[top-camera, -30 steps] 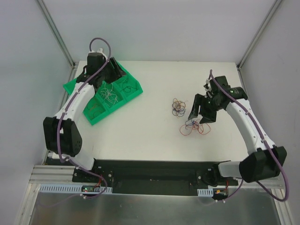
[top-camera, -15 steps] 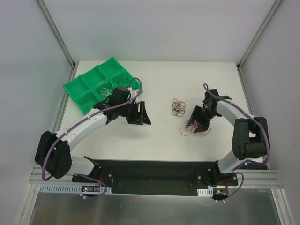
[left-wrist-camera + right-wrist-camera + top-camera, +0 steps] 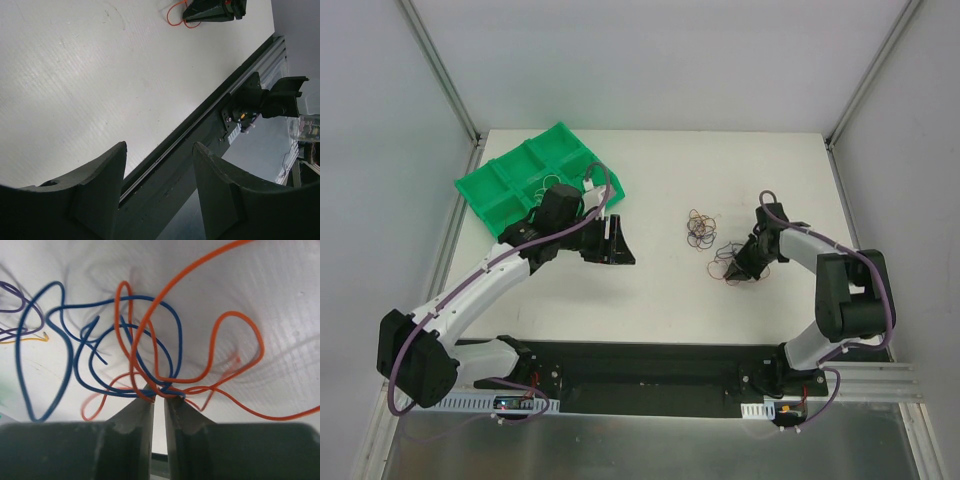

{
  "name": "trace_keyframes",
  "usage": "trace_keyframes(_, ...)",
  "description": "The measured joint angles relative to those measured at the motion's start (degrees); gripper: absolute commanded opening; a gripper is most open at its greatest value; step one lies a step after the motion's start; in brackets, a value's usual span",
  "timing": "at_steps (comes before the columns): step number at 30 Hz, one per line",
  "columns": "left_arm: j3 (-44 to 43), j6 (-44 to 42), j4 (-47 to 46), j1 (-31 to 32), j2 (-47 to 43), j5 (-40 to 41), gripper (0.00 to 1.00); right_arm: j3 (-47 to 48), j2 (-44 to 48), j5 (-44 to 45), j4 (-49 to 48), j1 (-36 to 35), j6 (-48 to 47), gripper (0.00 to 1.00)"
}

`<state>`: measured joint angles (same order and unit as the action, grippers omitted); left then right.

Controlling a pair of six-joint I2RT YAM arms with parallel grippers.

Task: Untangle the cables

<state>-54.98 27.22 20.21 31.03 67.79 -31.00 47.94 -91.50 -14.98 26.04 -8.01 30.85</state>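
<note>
On the right: the right gripper (image 3: 158, 400) is down on one clump of blue and orange cables (image 3: 723, 264).
Right fingers: almost together with a thin slit; wires bunch at the tips, and I cannot tell if they are pinched.
Second clump: brown and dark cables (image 3: 700, 228), just beside the first, on its far left.
Left gripper (image 3: 616, 243): fingers spread, holding nothing, near one green tray (image 3: 560, 135).
Clumps on table: two.

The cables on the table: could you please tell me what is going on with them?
The right gripper is down on the orange-and-blue cable tangle, jaws nearly together around strands; whether it grips them is unclear. The left gripper hovers open and empty near the green tray. Another cable clump lies apart.
</note>
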Motion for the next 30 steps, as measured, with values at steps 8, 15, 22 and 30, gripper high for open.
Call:
trace_keyframes(8, -0.5, -0.9, 0.7, 0.0, 1.9, 0.0, 0.54, -2.3, 5.9, 3.0, -0.5, 0.0, -3.2, 0.00)
trace_keyframes(15, -4.0, -0.9, 0.8, 0.0, 7.3, -0.5, 0.54, -1.5, 23.4, 3.7, 3.5, 0.0, -7.9, 0.00)
trace_keyframes(22, -7.3, -0.9, 1.2, 0.0, 10.6, -1.1, 0.53, 11.0, 35.0, 4.0, 10.2, -0.6, -11.9, 0.00)
trace_keyframes(30, -10.8, -0.9, 1.4, -0.5, 9.5, 5.1, 0.53, 42.1, 29.3, 7.3, 17.7, -14.3, -18.1, 0.00)
